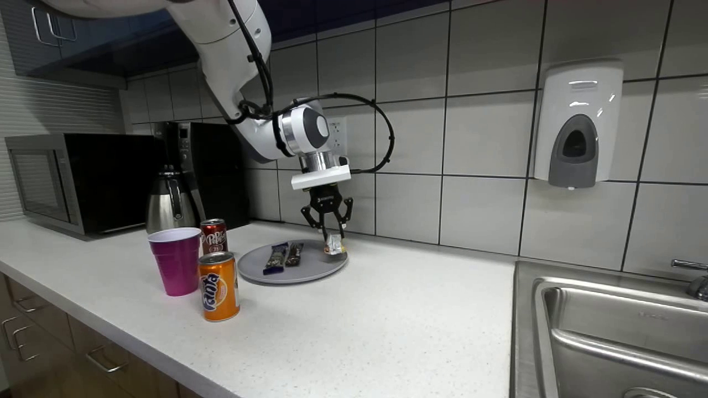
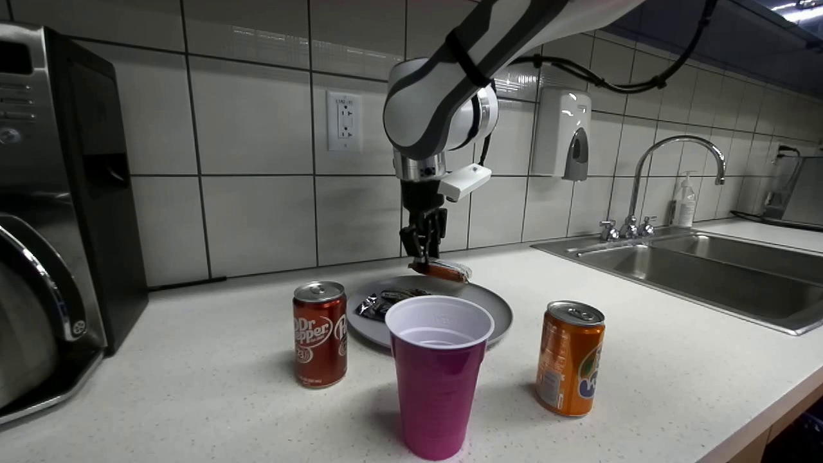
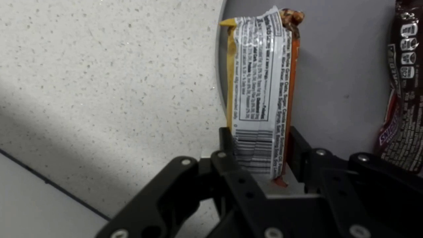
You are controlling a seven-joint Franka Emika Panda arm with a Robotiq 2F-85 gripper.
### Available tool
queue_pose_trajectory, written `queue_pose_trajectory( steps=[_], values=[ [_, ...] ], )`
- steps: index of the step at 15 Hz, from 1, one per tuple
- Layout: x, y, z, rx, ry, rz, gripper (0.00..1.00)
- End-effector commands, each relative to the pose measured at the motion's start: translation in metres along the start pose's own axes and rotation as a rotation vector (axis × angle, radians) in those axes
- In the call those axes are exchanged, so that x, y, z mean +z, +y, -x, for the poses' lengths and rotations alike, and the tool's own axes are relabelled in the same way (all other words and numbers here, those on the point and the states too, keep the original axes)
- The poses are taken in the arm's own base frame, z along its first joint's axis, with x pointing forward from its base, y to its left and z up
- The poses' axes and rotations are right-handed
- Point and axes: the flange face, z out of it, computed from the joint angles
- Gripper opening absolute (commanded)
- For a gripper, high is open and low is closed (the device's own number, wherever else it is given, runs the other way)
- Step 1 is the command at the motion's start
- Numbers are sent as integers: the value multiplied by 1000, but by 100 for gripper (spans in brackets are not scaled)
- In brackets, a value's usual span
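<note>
A crinkly wrapped bar, white-backed with yellow and orange edges, is pinched in the black gripper, over the rim of a round grey plate. Two dark-wrapped bars lie on the plate. Near it stand a Dr Pepper can, a Fanta can and a magenta plastic cup, which in an exterior view hides part of the plate's edge.

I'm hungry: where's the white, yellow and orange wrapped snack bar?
In the wrist view, the snack bar is right of centre, held in the black gripper, over the left edge of the round grey plate.
</note>
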Motion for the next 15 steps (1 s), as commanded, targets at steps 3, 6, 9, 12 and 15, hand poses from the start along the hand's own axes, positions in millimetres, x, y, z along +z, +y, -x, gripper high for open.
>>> queue_pose_trajectory(
  steps=[3, 6, 9, 12, 15],
  values=[
    [2, -7, -3, 22, -31, -3, 18],
    [6, -11, -3, 20, -43, -11, 18],
    [11, -17, -3, 6, -59, -19, 18],
    [13, -20, -4, 6, -65, -31, 18],
    [13, -19, -4, 10, -61, -30, 76]
  ],
)
